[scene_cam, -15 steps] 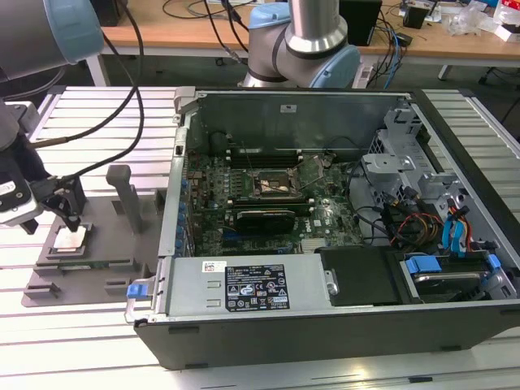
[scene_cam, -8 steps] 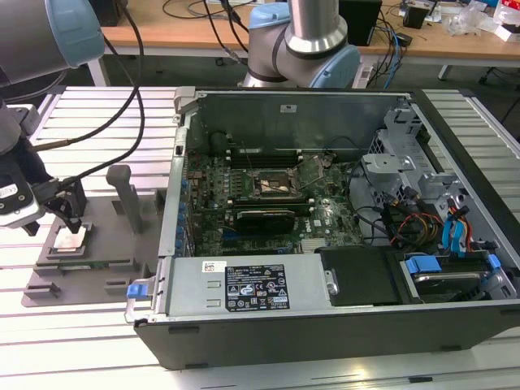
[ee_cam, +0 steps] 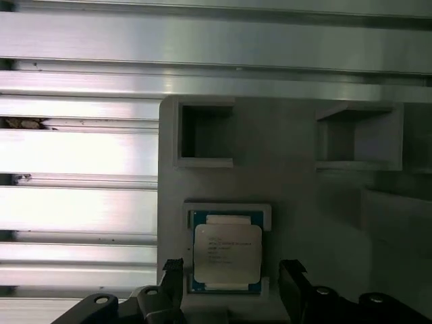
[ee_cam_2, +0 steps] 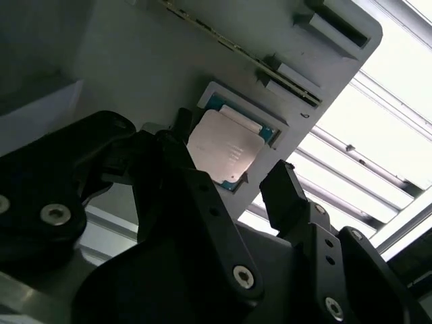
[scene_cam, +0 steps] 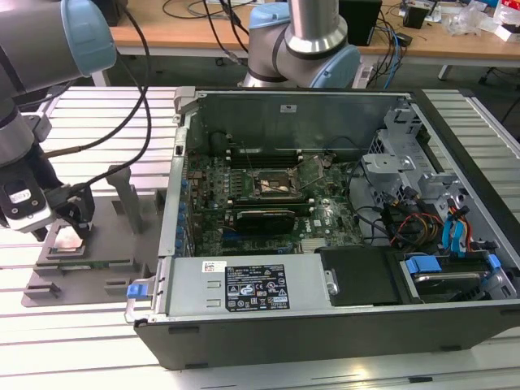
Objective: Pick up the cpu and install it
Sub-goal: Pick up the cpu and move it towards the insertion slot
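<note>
The cpu [ee_cam: 227, 253] is a thin square chip with a silver-grey metal top. It lies flat in a shallow pocket of the grey plastic fixture [ee_cam: 297, 175], also seen as the cpu [ee_cam_2: 223, 145] in the second wrist view. My gripper [ee_cam: 229, 280] is open just above it, one black finger [ee_cam: 171, 273] on each side of the chip and a gap at both edges. In the exterior view my gripper [scene_cam: 69, 223] hangs over the fixture [scene_cam: 81, 268] at the exterior view's left. The black-framed motherboard socket [scene_cam: 276, 185] sits inside the open computer case.
The open computer case [scene_cam: 325, 309] takes up the middle and the exterior view's right, with cables, drive bays and a power supply inside. The fixture has raised posts [scene_cam: 126, 199] and square recesses [ee_cam: 206, 131]. Slatted aluminium table [ee_cam: 81, 155] lies beneath. A second arm's base [scene_cam: 305, 41] stands behind the case.
</note>
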`<act>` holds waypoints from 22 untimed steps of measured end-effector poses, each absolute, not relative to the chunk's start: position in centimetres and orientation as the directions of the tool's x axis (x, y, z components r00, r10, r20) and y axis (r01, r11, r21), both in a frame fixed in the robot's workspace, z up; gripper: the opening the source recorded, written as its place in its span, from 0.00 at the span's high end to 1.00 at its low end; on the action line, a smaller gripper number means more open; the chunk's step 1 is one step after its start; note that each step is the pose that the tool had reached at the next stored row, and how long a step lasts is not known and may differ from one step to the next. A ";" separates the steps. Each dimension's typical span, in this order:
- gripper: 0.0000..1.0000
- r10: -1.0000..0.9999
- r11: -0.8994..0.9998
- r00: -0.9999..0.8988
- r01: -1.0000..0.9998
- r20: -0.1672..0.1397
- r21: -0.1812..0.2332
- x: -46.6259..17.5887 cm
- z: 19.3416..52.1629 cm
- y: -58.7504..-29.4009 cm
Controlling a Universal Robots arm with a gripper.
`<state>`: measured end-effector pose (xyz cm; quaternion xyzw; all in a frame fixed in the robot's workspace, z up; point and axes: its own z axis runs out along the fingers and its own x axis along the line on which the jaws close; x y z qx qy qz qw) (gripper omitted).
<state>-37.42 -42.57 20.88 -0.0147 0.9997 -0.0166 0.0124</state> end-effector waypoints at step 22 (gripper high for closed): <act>0.45 -0.064 0.997 -0.998 -0.063 -0.024 -0.034 -37.4 18.8 -42.0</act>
